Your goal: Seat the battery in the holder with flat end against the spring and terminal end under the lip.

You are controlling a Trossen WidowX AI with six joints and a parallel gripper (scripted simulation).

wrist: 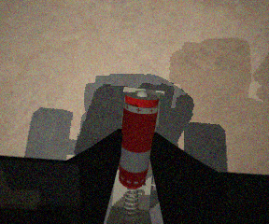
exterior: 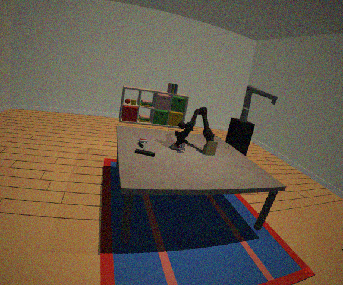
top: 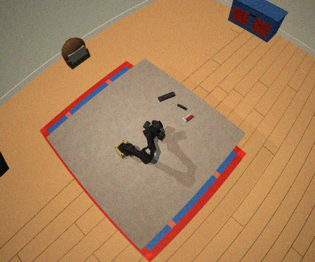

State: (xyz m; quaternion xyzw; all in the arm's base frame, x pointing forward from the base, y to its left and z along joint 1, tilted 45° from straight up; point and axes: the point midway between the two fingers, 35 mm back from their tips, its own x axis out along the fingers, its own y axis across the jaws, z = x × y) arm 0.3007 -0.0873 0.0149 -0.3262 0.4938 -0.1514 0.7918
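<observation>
Wrist view: the battery sits pinched in the pincer, apparently above the spring.

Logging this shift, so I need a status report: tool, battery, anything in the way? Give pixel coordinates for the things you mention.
Tool [wrist: 135,135] shut on battery [wrist: 139,131]. Battery's flat end near the spring [wrist: 131,202]; seating unconfirmed. Holder partly hidden by the fingers; no loose item seen between battery and spring.

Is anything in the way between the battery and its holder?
Nothing I can see blocks it. The gripper holds the battery, and the spring shows just past its flat end. The lip is mostly hidden behind the battery.
</observation>
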